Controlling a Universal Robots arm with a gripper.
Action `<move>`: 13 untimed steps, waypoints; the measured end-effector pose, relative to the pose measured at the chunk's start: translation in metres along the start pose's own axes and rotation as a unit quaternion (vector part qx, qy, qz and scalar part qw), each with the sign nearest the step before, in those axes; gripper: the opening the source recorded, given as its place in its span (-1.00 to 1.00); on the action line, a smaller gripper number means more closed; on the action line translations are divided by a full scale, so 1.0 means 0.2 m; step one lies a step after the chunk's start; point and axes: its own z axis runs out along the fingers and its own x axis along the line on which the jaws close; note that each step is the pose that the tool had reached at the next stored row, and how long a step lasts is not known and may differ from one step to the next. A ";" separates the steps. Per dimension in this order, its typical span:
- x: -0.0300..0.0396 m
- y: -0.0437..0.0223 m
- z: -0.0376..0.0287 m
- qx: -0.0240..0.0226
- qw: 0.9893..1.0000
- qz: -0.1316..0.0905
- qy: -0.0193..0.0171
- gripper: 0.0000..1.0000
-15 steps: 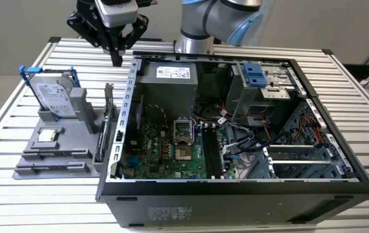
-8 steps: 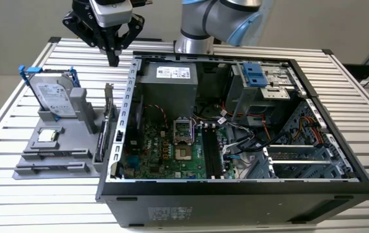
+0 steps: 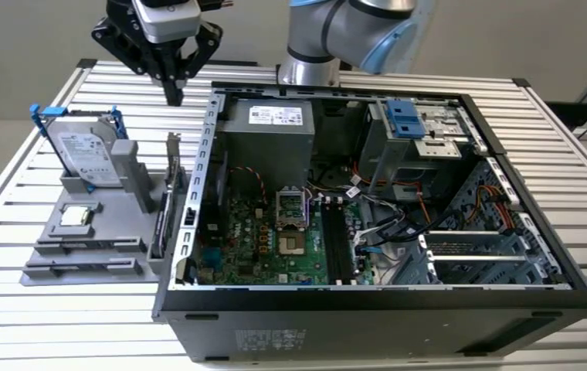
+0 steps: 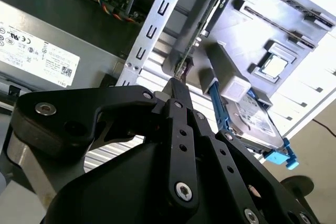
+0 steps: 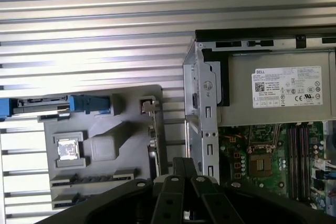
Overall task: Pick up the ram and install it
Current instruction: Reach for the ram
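Tool (image 3: 175,93) hovers above the grey holder (image 3: 108,232) beside the case (image 3: 376,317), seemingly closed on nothing.

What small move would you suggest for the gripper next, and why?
I would probably carry the gripper level, staying high, toward the ram, the dark strip in a slot of the grey tray beside the processor. The gripper hangs shut above the tray's other end, over the upright card, and the standing hard drive is near that path.
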 end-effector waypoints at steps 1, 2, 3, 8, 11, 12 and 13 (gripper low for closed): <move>0.005 0.000 0.000 0.000 1.000 0.000 0.000 -1.00; 0.009 -0.001 0.000 0.000 1.000 0.000 0.000 -1.00; 0.014 -0.001 0.000 0.000 1.000 0.000 0.000 -1.00; 0.038 -0.003 -0.001 0.000 1.000 0.000 0.000 -1.00; 0.052 -0.004 -0.001 0.000 1.000 0.000 0.000 -1.00; 0.056 -0.004 -0.001 0.000 1.000 0.000 0.000 -1.00; 0.061 -0.004 -0.001 0.000 1.000 0.000 0.000 -1.00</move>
